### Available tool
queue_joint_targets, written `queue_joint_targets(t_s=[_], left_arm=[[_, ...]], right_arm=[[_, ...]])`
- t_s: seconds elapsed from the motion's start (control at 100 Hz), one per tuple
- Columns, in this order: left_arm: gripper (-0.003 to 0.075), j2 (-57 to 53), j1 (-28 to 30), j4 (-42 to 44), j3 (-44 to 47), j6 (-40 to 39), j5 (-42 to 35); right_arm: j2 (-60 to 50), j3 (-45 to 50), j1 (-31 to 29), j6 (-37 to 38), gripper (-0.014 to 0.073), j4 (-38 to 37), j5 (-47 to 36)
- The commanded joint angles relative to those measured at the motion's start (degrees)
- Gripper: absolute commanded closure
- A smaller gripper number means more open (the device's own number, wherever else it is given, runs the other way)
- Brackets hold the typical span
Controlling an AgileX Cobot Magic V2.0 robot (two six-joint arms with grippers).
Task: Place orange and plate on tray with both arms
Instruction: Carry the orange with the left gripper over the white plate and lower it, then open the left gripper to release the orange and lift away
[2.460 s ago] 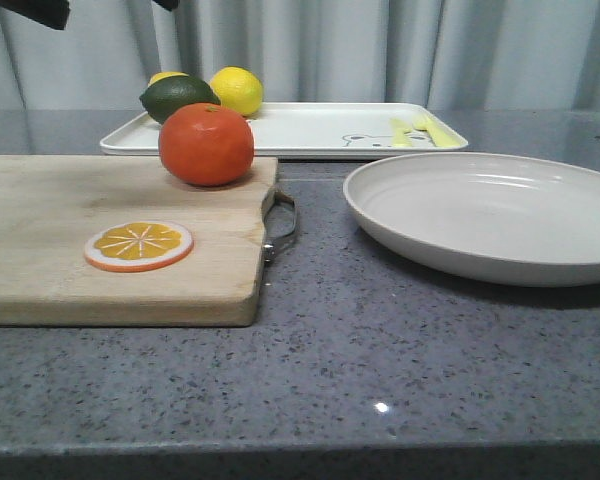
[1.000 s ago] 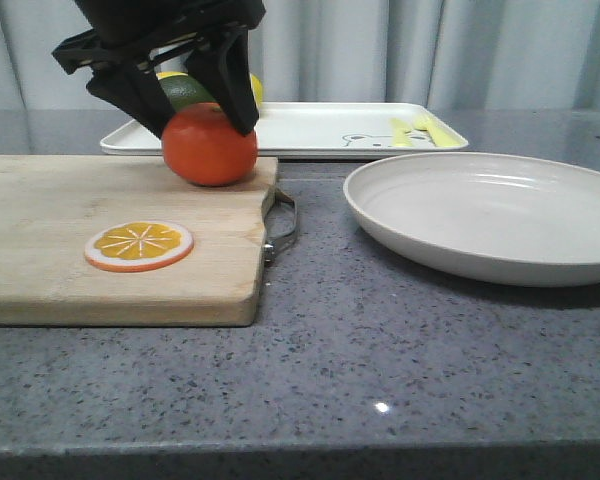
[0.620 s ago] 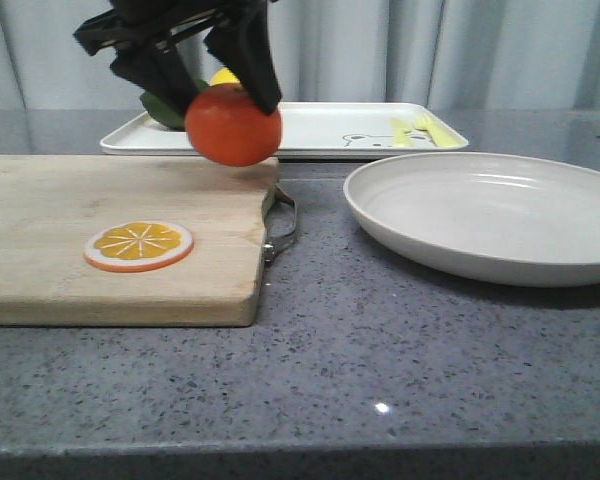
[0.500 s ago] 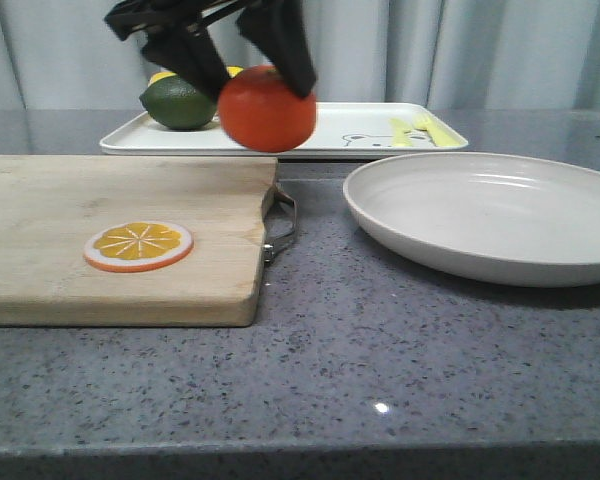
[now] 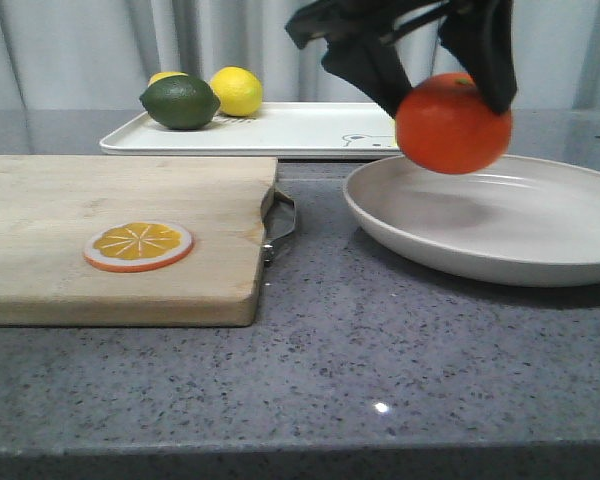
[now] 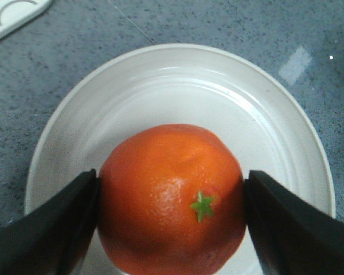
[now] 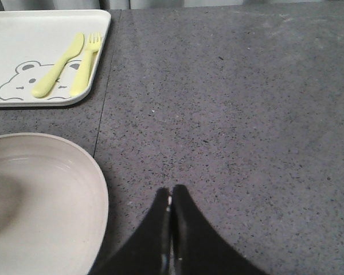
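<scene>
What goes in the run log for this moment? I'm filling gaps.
left gripper: shut on orange | orange: held above plate | right gripper: shut, empty, beside plate | tray: lacks both

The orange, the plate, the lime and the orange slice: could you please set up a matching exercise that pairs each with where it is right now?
Things:
1. orange
2. plate
3. lime
4. orange slice

Places:
A. lying flat on the wooden cutting board
B. on the white tray, beside a lemon
C. held in the air by the left gripper
D. on the grey countertop, under the held fruit

Pairs: 1-C, 2-D, 3-B, 4-A
</scene>
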Motion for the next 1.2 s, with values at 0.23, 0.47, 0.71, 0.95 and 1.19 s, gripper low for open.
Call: queue_joint_targets(t_s=[0.23,0.47,0.71,0.95,1.19], left_arm=[[0.0403,-0.6,-1.6,-3.6,-2.5,3.7,-2.0],[0.0398,1.0,-1.6,-3.9,-2.5,4.1,-1.1],[0.0173,1.0,-1.6,-4.0,-2.5,5.5,-1.5],[0.0153,0.6,-1.1,-4.3,-3.3,5.5,-0.7],[0.0159,-2.9,0.5,-4.8,-5.6,5.5,1.4]], right_arm=[[0.1,-2.1,0.0,-0.2,0.0653,-0.8,-4.4],[0.1,-2.1,0.0,-0.2,0.0653,-0.8,-4.4],[0.1,-2.0,0.0,-0.2,0.0653,-0.8,-4.4],[0.1,-2.1,0.0,-0.2,0.0653,-0.8,-4.2],[0.1,-2.1,0.0,-0.2,0.0653,-0.8,-4.3]])
